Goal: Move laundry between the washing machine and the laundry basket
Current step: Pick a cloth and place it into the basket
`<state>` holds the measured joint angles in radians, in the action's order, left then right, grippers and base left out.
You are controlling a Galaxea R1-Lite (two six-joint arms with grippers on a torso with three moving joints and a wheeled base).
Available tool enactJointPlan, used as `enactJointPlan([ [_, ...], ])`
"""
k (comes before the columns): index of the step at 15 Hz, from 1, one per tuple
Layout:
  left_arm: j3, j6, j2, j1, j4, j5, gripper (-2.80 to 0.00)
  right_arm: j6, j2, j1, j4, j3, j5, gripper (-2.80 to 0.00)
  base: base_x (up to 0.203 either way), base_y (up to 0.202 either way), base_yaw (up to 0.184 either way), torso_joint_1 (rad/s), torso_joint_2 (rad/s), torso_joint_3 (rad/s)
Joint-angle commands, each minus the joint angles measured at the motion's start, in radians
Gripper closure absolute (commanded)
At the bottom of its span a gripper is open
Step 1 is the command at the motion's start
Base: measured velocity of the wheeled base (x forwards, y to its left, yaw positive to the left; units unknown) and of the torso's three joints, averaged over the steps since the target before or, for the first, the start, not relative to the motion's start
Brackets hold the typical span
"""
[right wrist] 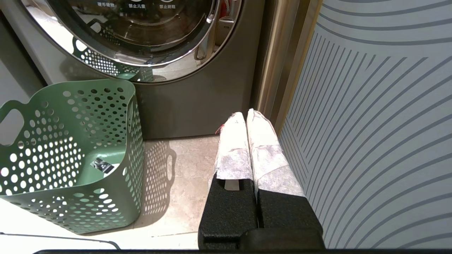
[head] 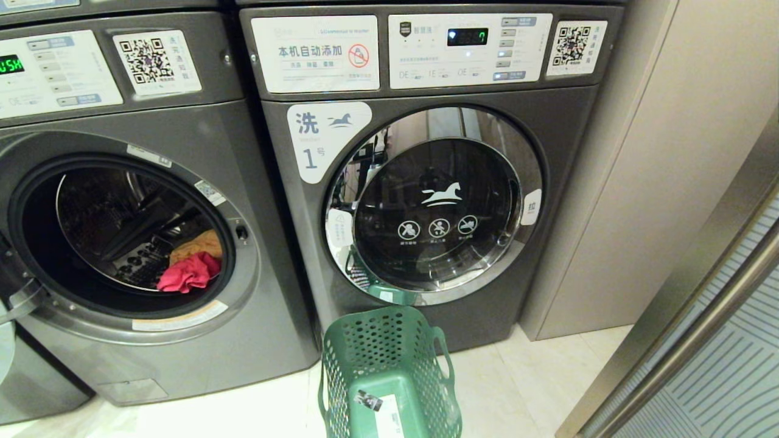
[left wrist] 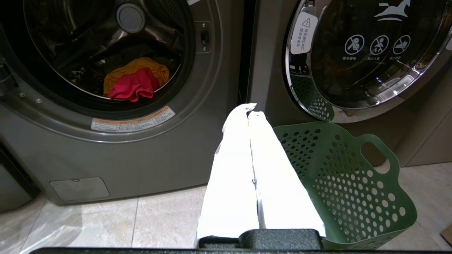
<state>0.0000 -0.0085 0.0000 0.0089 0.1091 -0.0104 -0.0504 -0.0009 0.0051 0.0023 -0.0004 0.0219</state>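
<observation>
Green laundry basket [head: 389, 377] sits empty at our 6 o'clock, red and yellow laundry [head: 190, 267] still in the open washing machine [head: 122, 243] at 9; both grippers [left wrist: 249, 109] [right wrist: 245, 114] have fingers pressed together, holding nothing, so transfer unstarted.

The floor [head: 535, 377] is laid with pale, glossy cream tiles with thin grout lines, and it catches bright light near the lower edge of the head view. To the right of the machines stands a plain beige panel [head: 663, 170], perhaps a cabinet side or a wall. Further right, a brushed-metal frame [head: 688, 316] runs diagonally, edging a grey-blue panel [right wrist: 381, 123] patterned with curved darker stripes. The lighting is warm and indoor.
</observation>
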Motion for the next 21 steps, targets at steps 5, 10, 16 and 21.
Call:
enactJointPlan([
  [5, 0.040, 0.001, 0.002, 0.000, 0.001, 0.000, 0.00, -0.002, 0.001, 0.001, -0.001, 0.000, 0.001, 0.00, 0.000, 0.000, 0.000, 0.000, 0.00, 0.000],
  [10, 0.040, 0.001, 0.003, 0.000, 0.001, 0.000, 0.00, -0.005, 0.001, 0.001, -0.001, -0.001, 0.001, 0.00, 0.000, 0.159, -0.006, 0.001, 0.00, 0.002],
  [16, 0.040, 0.000, 0.003, 0.000, 0.001, 0.000, 0.00, -0.008, 0.001, 0.001, -0.001, 0.000, 0.001, 0.00, 0.000, 0.190, -0.003, 0.003, 0.00, 0.004],
  [21, 0.040, -0.001, 0.003, 0.000, 0.001, 0.000, 0.00, -0.016, 0.001, 0.001, -0.001, 0.000, 0.003, 0.00, 0.000, 0.189, -0.002, 0.004, 0.00, 0.000],
])
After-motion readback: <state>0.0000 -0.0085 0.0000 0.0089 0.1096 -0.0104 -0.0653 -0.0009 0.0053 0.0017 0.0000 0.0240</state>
